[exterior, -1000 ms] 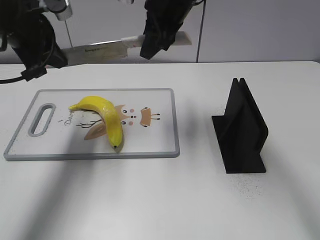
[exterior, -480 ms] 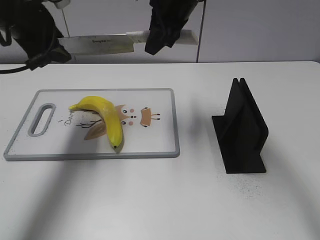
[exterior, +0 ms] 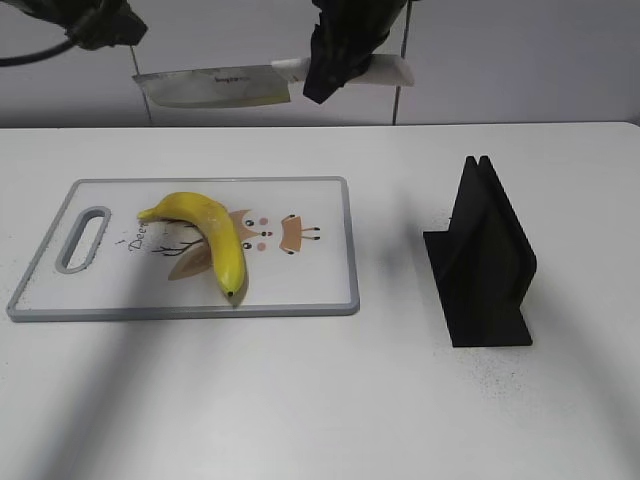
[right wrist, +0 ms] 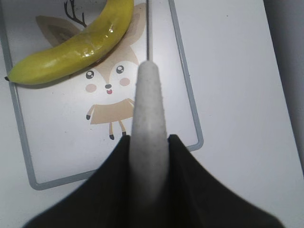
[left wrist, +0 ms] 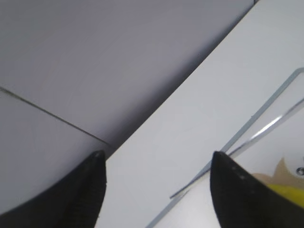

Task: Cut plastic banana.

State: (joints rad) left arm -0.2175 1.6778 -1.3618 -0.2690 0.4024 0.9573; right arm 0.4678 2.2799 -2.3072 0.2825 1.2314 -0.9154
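The yellow plastic banana [exterior: 210, 235] lies curved on the white cutting board [exterior: 320, 270], dark tip toward the front. My right gripper [exterior: 335, 60] is shut on the white handle of a knife [exterior: 215, 88]. It holds the knife level, high above the board's far edge, blade pointing left. In the right wrist view the handle [right wrist: 149, 109] sits between my fingers [right wrist: 190, 161], with the banana [right wrist: 76, 52] beyond it. My left gripper [left wrist: 156, 156] is open and empty, high at the top left [exterior: 100, 22]. A corner of the board [left wrist: 266, 123] lies below it.
A black slotted knife stand [exterior: 485, 260] stands on the white table to the right of the board. The board has a grey rim, a handle slot [exterior: 85, 238] at its left end and a deer drawing.
My right gripper has barely moved the knife. My left arm has risen toward the top left, mostly out of the exterior view. The banana has not moved.
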